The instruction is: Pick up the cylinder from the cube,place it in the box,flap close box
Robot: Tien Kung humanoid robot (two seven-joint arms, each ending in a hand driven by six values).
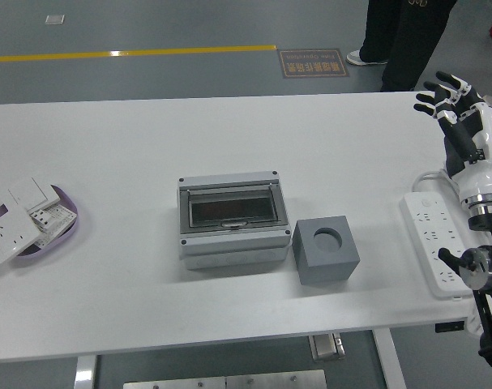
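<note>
Right hand point(455, 101) raised, fingers spread, holding nothing, far right of box point(232, 219); cube point(325, 250) beside box, flap shut.

1. The grey box point(232, 217) sits mid-table, its clear flap shut, and it is our landmark.
2. Just right of the box is the dark cube point(326, 250), round hole on top and nothing in it.
3. Far right of the box, the right hand point(459, 113) is raised at the table's edge, fingers spread, holding nothing.
4. A white power strip point(432, 241) lies right of the cube.
5. Far left of the box: a purple dish point(65, 229) of white switch plates point(23, 215).
</note>
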